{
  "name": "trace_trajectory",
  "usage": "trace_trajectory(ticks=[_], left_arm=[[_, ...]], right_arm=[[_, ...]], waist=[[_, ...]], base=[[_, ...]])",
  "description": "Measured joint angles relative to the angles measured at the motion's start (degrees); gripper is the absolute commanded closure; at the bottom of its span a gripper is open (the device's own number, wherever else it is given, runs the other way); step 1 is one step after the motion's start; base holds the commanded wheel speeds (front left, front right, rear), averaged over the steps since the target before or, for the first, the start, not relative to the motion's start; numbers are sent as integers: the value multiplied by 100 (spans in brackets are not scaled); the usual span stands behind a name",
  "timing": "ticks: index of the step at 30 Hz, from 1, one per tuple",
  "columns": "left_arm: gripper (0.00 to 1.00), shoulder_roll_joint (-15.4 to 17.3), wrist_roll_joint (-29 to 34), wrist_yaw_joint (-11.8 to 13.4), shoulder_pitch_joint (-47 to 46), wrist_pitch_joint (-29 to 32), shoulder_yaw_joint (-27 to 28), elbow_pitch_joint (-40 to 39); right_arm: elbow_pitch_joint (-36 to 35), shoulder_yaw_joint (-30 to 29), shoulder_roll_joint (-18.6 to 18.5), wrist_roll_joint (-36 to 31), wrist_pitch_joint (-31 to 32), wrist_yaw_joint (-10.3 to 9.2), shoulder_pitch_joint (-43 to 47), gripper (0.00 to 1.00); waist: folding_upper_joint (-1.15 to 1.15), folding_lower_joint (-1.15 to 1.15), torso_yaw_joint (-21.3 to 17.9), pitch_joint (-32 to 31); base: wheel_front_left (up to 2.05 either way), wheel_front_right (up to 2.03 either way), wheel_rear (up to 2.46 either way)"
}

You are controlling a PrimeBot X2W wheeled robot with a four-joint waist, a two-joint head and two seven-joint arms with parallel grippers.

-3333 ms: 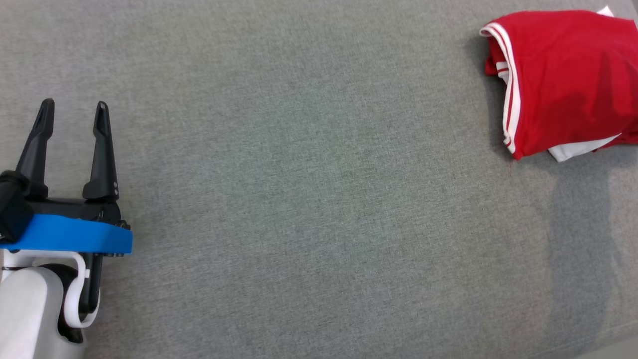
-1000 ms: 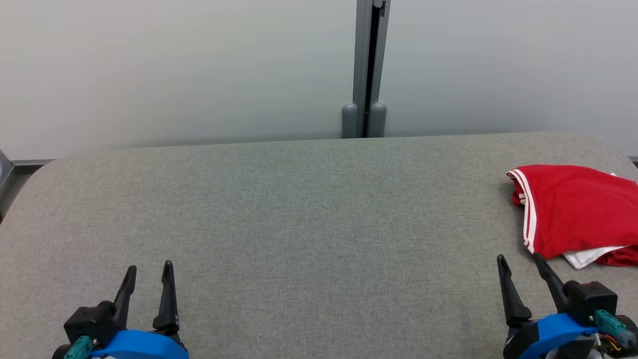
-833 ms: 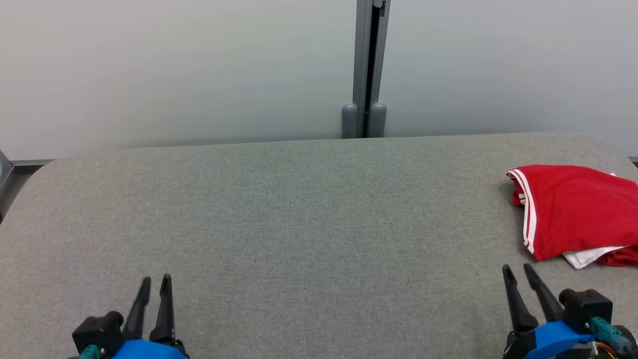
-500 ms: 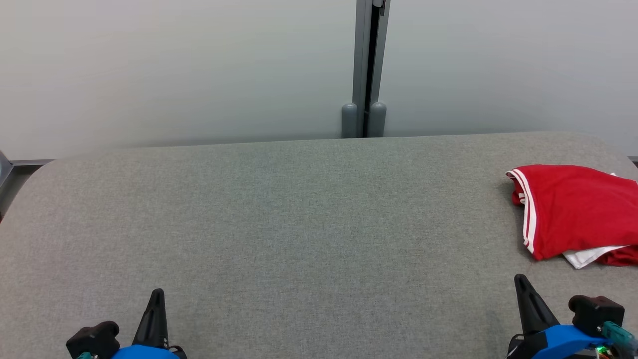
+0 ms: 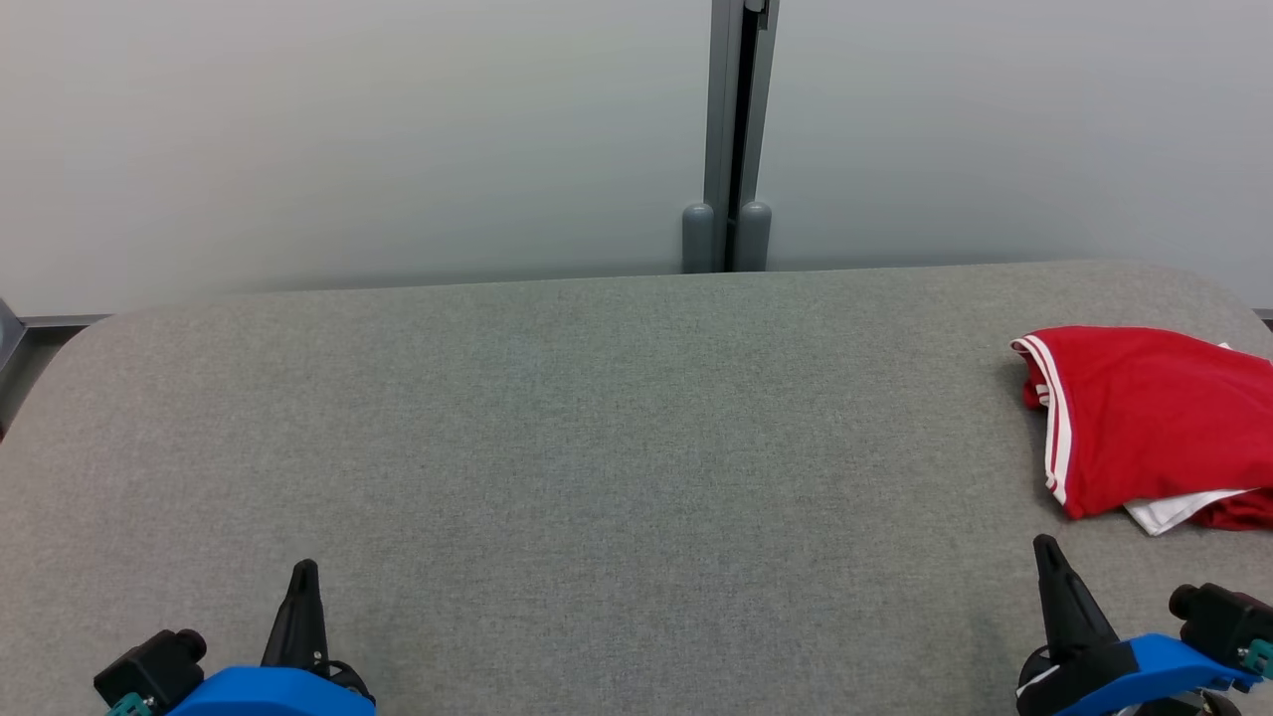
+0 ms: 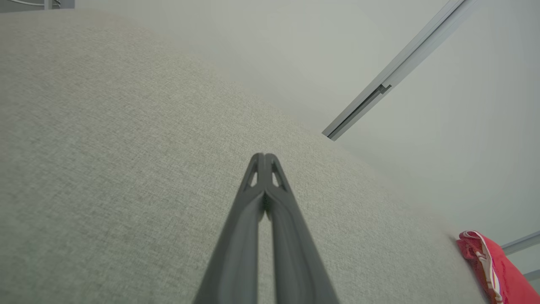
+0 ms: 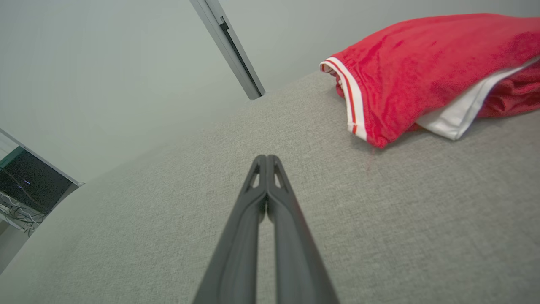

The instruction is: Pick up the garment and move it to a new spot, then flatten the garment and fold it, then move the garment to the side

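The garment point(image 5: 1154, 423) is a red piece with white stripes along one edge, folded into a bundle at the far right of the grey padded table point(image 5: 617, 447); a white layer pokes out beneath it. It also lies in the right wrist view as the garment point(image 7: 426, 71) and at the lower right corner of the left wrist view as the garment point(image 6: 493, 270). My left gripper point(image 5: 303, 569) sits at the lower left, shut and empty, fingertips pressed together point(image 6: 265, 157). At the lower right my right gripper point(image 5: 1044, 545) is shut too, holding nothing, a short way in front of the garment point(image 7: 266, 158).
A pale wall with a grey vertical post point(image 5: 731, 139) stands behind the table's far edge. The table's corners are rounded. A dark screen with cables point(image 7: 29, 185) shows beyond the left end of the table.
Both grippers went from open to shut and drew back toward the bottom edge of the head view. The garment has not moved. Earlier, the camera swung up from a closer look at the table.
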Motion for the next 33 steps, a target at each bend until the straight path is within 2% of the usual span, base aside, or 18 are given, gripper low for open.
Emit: trace_trajectory(ticks=[33], left_arm=[[100, -260, -2027, -138, -203, 655, 534, -338]], right_arm=[[-221, -93, 63, 2658, 485, -1, -146, 100]], waist=[[0, 0, 12, 40]], base=[[0, 0, 0]])
